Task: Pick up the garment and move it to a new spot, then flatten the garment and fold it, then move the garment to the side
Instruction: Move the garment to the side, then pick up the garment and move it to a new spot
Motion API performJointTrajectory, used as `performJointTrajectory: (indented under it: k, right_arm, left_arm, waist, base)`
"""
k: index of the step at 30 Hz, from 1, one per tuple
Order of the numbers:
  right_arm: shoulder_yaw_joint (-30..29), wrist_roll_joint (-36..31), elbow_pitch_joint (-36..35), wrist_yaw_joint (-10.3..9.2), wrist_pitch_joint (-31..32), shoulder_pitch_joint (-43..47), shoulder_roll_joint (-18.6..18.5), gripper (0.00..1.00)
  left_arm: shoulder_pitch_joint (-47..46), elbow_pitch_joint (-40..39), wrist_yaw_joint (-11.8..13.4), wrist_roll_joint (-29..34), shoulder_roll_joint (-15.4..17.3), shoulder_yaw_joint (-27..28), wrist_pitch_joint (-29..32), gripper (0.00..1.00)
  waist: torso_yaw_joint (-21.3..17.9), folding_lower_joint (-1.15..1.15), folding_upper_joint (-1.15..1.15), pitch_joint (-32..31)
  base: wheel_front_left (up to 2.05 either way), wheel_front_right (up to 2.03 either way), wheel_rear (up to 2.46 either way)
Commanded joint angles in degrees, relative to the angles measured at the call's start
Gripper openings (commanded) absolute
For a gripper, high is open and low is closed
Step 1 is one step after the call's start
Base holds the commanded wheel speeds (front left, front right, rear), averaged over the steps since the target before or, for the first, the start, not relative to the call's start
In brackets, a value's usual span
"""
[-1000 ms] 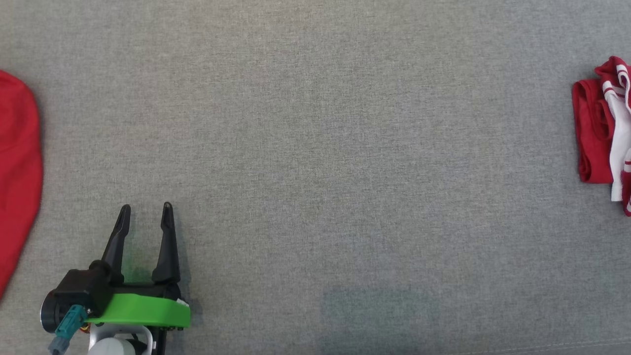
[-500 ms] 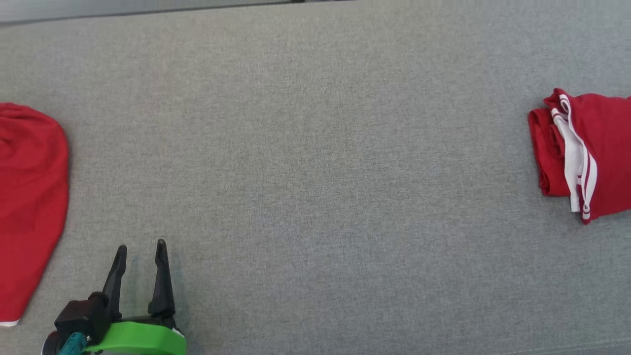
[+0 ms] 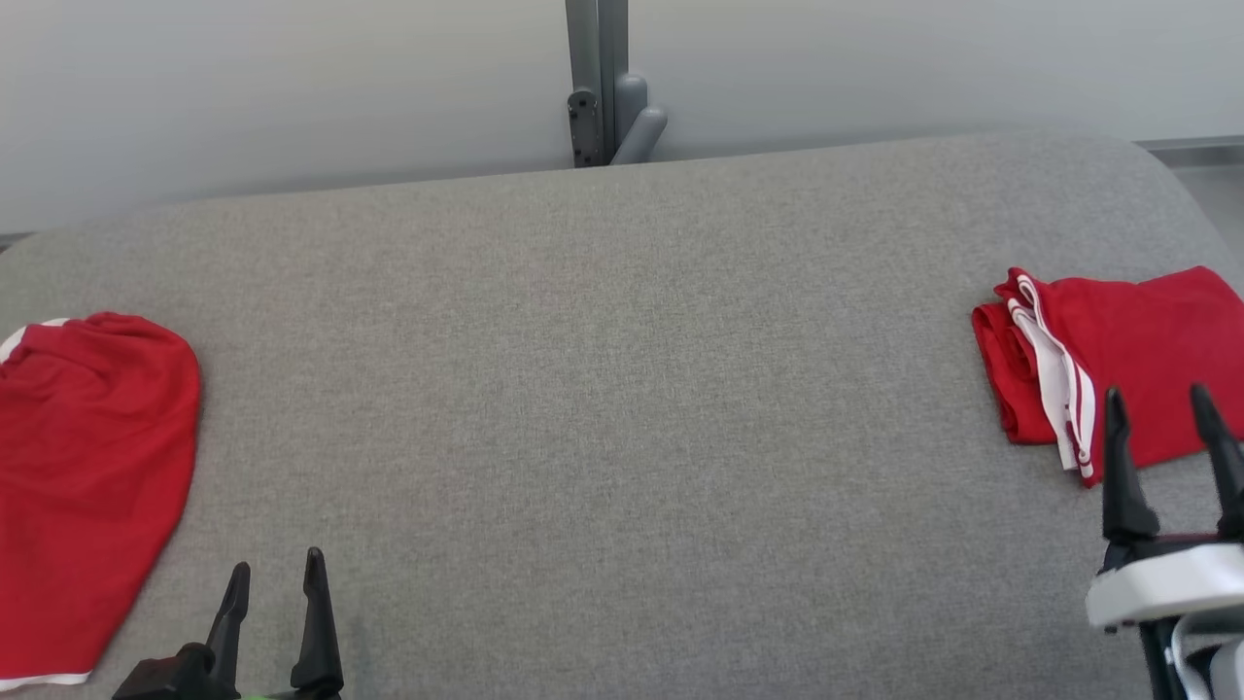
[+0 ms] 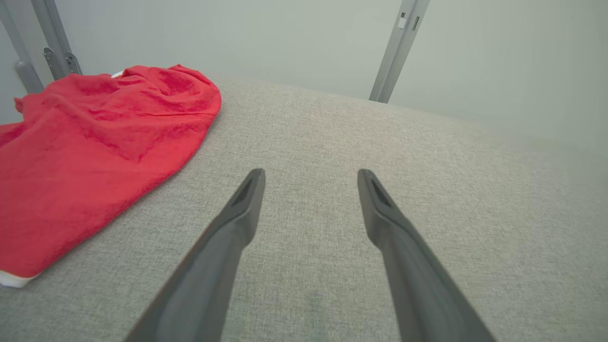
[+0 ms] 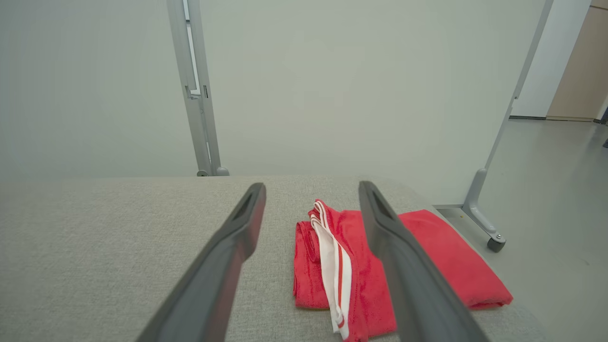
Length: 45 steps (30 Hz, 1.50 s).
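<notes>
A folded red garment with white stripes (image 3: 1108,360) lies at the right end of the grey padded table (image 3: 603,389); it also shows in the right wrist view as the folded garment (image 5: 437,251). My right gripper (image 3: 1158,403) hovers open just in front of its near edge, holding nothing. An unfolded red garment (image 3: 83,467) lies spread at the table's left end, seen again as a crumpled red cloth (image 4: 90,142) in the left wrist view. My left gripper (image 3: 274,569) stands open near the front edge, to the right of that cloth and apart from it.
A grey metal post (image 3: 598,83) rises behind the table against a pale wall. In the right wrist view a frame leg on a caster (image 5: 491,237) stands on the floor past the table's right end. The table's middle is bare grey fabric.
The head camera has tilted up, bringing the wall, post and table's far edge into view. My right gripper has come into view at the lower right. The left gripper sits lower in the picture.
</notes>
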Motion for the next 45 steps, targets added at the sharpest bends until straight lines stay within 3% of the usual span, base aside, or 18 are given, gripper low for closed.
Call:
performJointTrajectory:
  k: [1, 5, 14, 30, 35, 44, 45]
  right_arm:
    - [-0.04, -0.73, -0.2, -0.08, -0.1, 1.47, 0.43, 1.0]
    - [1.77, -2.64, 0.39, -0.07, -0.11, 5.07, 3.15, 1.0]
    - [-0.6, -5.32, 4.01, -0.09, -0.12, 8.49, 7.87, 1.0]
    - [0.36, -3.4, 4.25, -0.09, -0.12, 8.26, 8.55, 1.0]
    - [0.23, -3.04, 4.32, -0.09, -0.12, 9.36, 8.55, 1.0]
    - [2.87, -1.87, 4.28, -0.09, -0.13, 8.79, 8.54, 1.0]
    - [2.87, -1.87, 4.28, -0.09, -0.13, 8.79, 8.54, 1.0]
  left_arm:
    - [0.73, 0.19, -0.15, 0.53, 0.07, 0.02, -0.14, 1.0]
    - [0.92, 0.72, -0.15, 0.49, 0.06, -1.07, -0.13, 1.0]
    - [0.59, 3.07, -0.16, 1.07, 0.08, -4.01, -0.14, 1.0]
    - [-0.6, 3.09, -0.16, 0.55, 0.07, -4.19, -0.14, 1.0]
    - [-1.4, 2.83, -0.15, 0.48, 0.08, -3.04, -0.14, 1.0]
    - [-1.19, 3.01, 0.18, 0.46, 0.11, -0.24, -0.14, 1.0]
    - [-1.19, 3.01, 0.18, 0.46, 0.11, -0.24, -0.14, 1.0]
  waist:
    - [-0.38, 0.0, 0.0, -2.88]
    - [-0.21, 0.0, 0.0, -3.43]
    - [-0.17, 0.0, 0.0, -4.9]
    - [1.34, 0.0, 0.0, -4.51]
    - [4.83, 0.0, 0.0, -4.39]
    - [17.49, 0.0, 0.0, -5.19]
    - [17.49, 0.0, 0.0, -5.19]
  base:
    - [0.0, 0.0, 0.0]
    - [0.0, 0.0, 0.0]
    - [0.0, 0.0, 0.0]
    - [0.0, 0.0, 0.0]
    - [0.0, 0.0, 0.0]
    - [0.0, 0.0, 0.0]
    - [0.0, 0.0, 0.0]
